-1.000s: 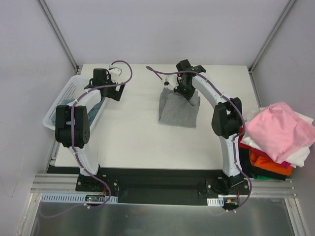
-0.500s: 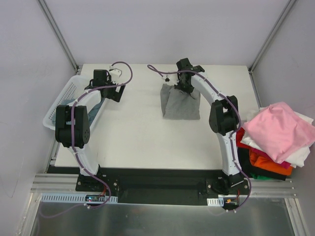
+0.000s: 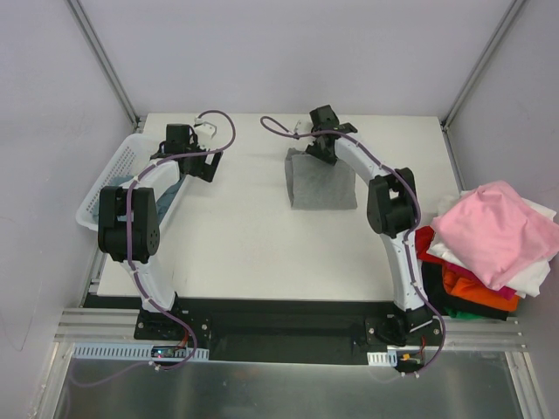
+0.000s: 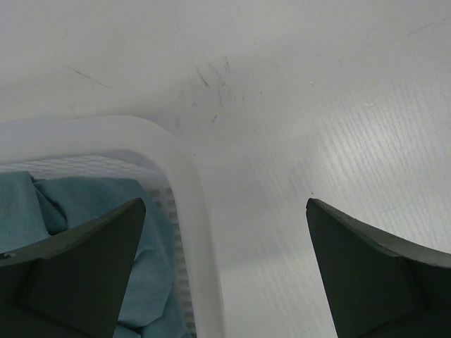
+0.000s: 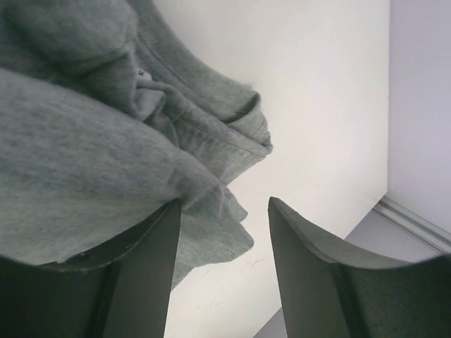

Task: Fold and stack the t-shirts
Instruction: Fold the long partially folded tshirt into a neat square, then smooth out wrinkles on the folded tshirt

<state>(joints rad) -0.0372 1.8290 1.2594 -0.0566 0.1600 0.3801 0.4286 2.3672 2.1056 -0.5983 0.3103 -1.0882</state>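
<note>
A folded heather-grey t-shirt [image 3: 321, 182] lies on the far middle of the table. My right gripper [image 3: 316, 146] is at its far edge. In the right wrist view the jaws of this gripper [image 5: 224, 203] stand apart, and the grey t-shirt [image 5: 84, 162] rests against the left finger [image 5: 134, 274] without being pinched. My left gripper [image 3: 199, 168] hangs wide open [image 4: 225, 239] over the corner of the white basket [image 4: 190, 190], where a blue-teal t-shirt [image 4: 70, 211] lies. Off the table's right side sits a heap with a pink t-shirt [image 3: 493, 231] over white [image 3: 533, 281], orange [image 3: 472, 292] and red [image 3: 430, 244] ones.
The slatted white basket [image 3: 109, 179] sits along the table's left edge. Purple cables loop above both wrists. The back wall [image 5: 423, 105] rises close behind the right gripper. Metal frame posts stand at the far corners.
The right gripper carried the grey t-shirt's edge toward the far side. Its jaws then opened and let go of the cloth. The left arm stayed put.
</note>
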